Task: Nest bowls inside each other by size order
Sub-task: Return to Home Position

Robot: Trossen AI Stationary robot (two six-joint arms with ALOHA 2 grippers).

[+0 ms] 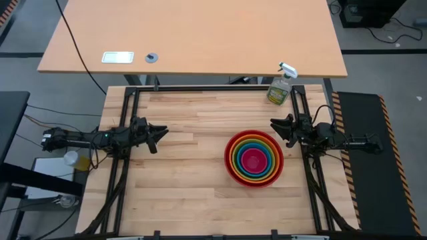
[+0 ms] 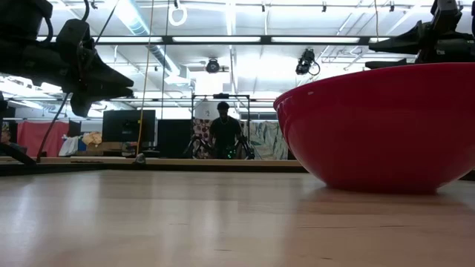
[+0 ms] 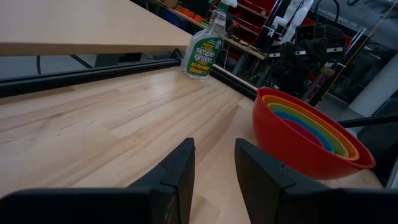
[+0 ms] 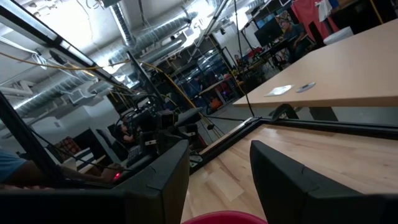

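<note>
The five bowls stand nested as one stack on the table's right half: red bowl (image 1: 254, 158) outermost, then orange, olive-green, blue, with the pink bowl (image 1: 253, 160) in the middle. The stack rests on the red bowl's base (image 2: 378, 182) and also shows in the left wrist view (image 3: 308, 134). My left gripper (image 1: 160, 133) hovers open and empty over the table's left part, well left of the stack. My right gripper (image 1: 275, 127) hovers open and empty just beyond the stack's far right rim; the red rim shows below its fingers (image 4: 224, 218).
A clear spray bottle (image 1: 280, 87) with yellowish liquid stands at the table's far right corner, behind my right gripper. A second lighter table (image 1: 193, 33) lies beyond the far edge. A person (image 2: 224, 133) stands in the room far behind. Bare wood lies left of the stack.
</note>
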